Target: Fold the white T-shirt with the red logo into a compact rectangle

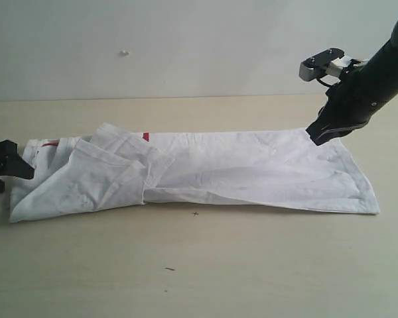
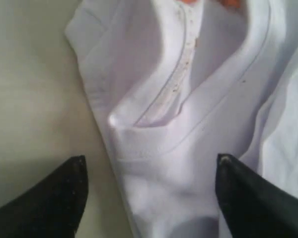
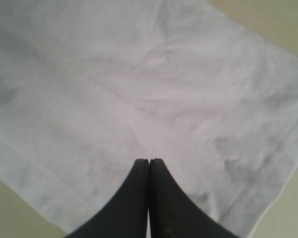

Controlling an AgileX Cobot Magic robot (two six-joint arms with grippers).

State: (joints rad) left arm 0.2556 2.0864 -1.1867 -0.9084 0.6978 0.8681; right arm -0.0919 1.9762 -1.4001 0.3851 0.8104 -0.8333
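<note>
I see the white, wrinkled cotton T-shirt (image 1: 252,172) lying on the pale beige table (image 1: 265,271). It is folded along its length into a long band that goes from left to right in the exterior view. At its left end a part of the cloth is folded over on top, and only small pieces of the red logo (image 1: 145,136) show at the far edge of this fold.

The black left gripper (image 1: 14,173) sits low at the left end of the shirt, just beside the cloth. In the left wrist view its two jaws stand wide apart, with the ribbed round collar (image 2: 181,94) in front of them.

The black right gripper (image 1: 322,134) is at the far edge of the shirt near its right end, with its tip well above the table. Its jaws are pressed together with no gap. I cannot tell whether a bit of cloth is pinched between them. The stitched hem (image 3: 270,183) runs near it.
</note>
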